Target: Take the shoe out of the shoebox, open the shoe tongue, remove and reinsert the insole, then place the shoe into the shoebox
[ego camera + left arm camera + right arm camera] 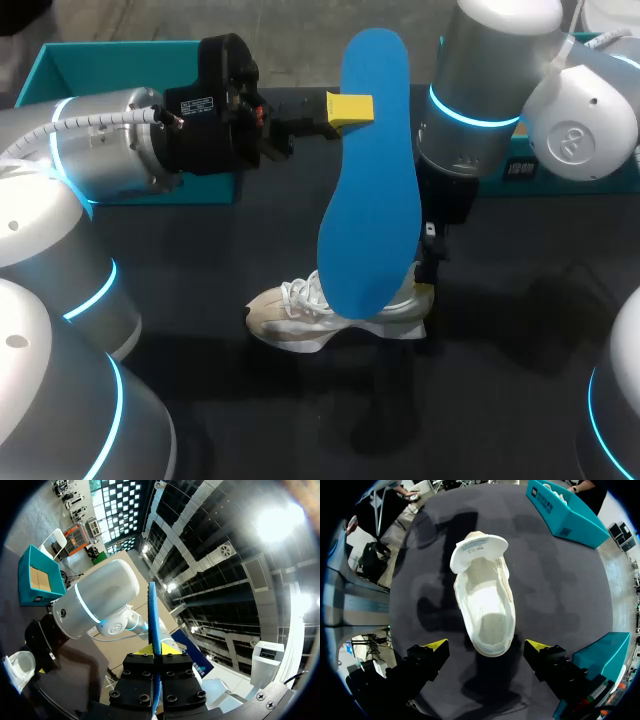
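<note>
A blue insole (368, 180) is held roughly flat above the table, and my left gripper (350, 108) is shut on its edge. In the left wrist view the insole (153, 625) shows edge-on, pinched between the shut fingers (156, 655). Below it a white shoe (300, 315) stands on the dark table. The right wrist view looks straight down into the shoe (485, 600), which has no insole inside and its tongue (479, 550) folded forward. My right gripper (487, 647) hovers open over the heel, with its fingers wide on both sides and clear of the shoe.
One teal shoebox (130, 60) stands at the back left behind my left arm. Another teal box (520, 170) sits at the back right under my right arm. Both boxes (565, 512) (600, 655) also show in the right wrist view.
</note>
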